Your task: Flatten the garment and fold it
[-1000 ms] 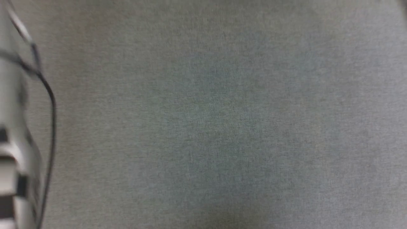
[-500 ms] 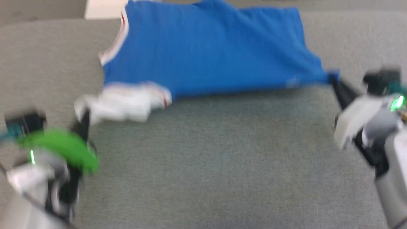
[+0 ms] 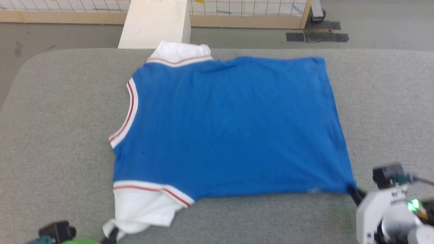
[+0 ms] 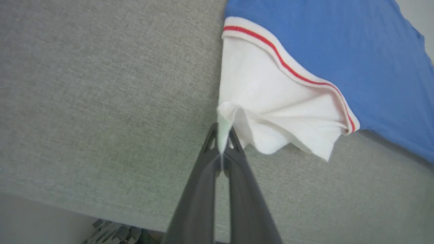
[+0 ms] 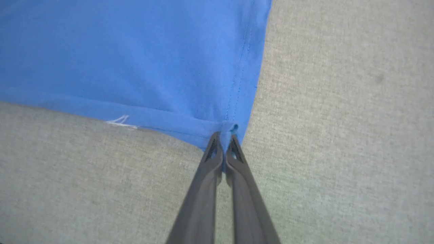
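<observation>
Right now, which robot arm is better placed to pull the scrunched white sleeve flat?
Left, probably. The left claw pinches the bunched white sleeve of the garment; the right claw holds the blue hem corner, well away.

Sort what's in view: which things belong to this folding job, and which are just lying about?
Job: garment, left gripper shut on its white sleeve, right gripper shut on its blue hem corner, grey table.
Lying about: pale block, grid fence, dark floor patches.

left hand (image 4: 222,131): clamped on garment (image 3: 230,125) sleeve | right hand (image 5: 223,135): clamped on hem corner (fingers (image 5: 202,193) pressed together)
</observation>
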`<state>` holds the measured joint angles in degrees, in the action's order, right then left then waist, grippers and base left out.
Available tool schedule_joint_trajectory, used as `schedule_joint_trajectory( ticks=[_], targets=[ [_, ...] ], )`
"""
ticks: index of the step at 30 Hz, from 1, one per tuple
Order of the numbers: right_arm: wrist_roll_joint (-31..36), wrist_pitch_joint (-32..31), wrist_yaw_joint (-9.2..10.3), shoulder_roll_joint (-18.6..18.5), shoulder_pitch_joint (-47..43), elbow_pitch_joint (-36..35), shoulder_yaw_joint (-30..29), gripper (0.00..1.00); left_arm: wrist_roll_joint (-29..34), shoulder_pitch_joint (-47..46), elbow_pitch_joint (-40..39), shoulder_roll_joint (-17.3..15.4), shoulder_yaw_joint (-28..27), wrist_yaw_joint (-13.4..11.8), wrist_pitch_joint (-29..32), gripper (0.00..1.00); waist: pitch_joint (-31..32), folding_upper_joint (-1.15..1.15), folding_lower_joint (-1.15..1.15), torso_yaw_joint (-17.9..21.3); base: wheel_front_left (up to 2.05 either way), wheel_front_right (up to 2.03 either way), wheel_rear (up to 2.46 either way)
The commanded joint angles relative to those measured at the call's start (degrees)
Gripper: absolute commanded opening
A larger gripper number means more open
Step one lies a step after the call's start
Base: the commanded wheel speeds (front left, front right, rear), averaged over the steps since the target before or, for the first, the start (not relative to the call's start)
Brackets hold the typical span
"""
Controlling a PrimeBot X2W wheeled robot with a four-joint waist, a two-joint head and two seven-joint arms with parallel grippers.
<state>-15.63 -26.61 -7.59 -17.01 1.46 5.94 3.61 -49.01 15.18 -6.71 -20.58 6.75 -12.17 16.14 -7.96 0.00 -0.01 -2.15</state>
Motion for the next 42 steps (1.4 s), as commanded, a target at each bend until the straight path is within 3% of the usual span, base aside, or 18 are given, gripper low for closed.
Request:
schedule_joint_trajectory(
  ticks=[1,5,8,17,22,33,42],
  targets=[
    [-0.1,-0.7,0.1,0.6,-2.1,-0.6,-0.8,0.0,-0.4,1.1,0.3,0.3,0.2,-0.1,0.0,0.0,0.5,0.0,0.01,0.0,0.0,0.0,0.0],
    [0.2,-0.3,0.1,2.5,-7.3,-1.7,-2.8,0.0,0.9,2.9,1.6,0.6,1.8,-0.5,-0.3,0.0,1.0,0.0,0.01,0.0,0.0,0.0,0.0],
    [0.6,3.7,0.1,4.0,-9.0,-2.0,-2.9,0.0,3.4,3.1,2.3,0.3,2.9,-0.8,-1.9,0.0,1.1,0.0,0.01,0.5,0.0,0.0,0.0],
    [3.2,19.0,0.1,8.2,-7.5,-0.5,-3.1,0.0,15.1,-3.6,2.9,3.0,4.3,-0.6,-20.6,0.0,0.3,0.0,0.01,2.3,0.0,0.0,0.0],
    [4.3,22.0,0.1,8.1,-4.0,-0.3,-2.7,0.0,20.0,-11.6,4.6,2.5,5.6,0.3,-25.7,0.0,-1.1,0.0,0.01,2.8,0.0,0.0,0.0],
    [4.6,18.9,0.1,5.1,7.6,0.1,-2.3,0.0,23.8,-33.6,11.1,0.1,8.5,4.8,-22.2,0.0,-7.2,0.0,0.01,3.0,0.0,0.0,0.0],
    [2.2,10.9,0.1,3.2,16.9,3.3,-1.0,0.0,21.3,-47.1,21.7,-1.3,9.2,7.7,-10.9,0.0,-14.0,0.0,0.01,3.4,0.0,0.0,0.0]
  ],
)
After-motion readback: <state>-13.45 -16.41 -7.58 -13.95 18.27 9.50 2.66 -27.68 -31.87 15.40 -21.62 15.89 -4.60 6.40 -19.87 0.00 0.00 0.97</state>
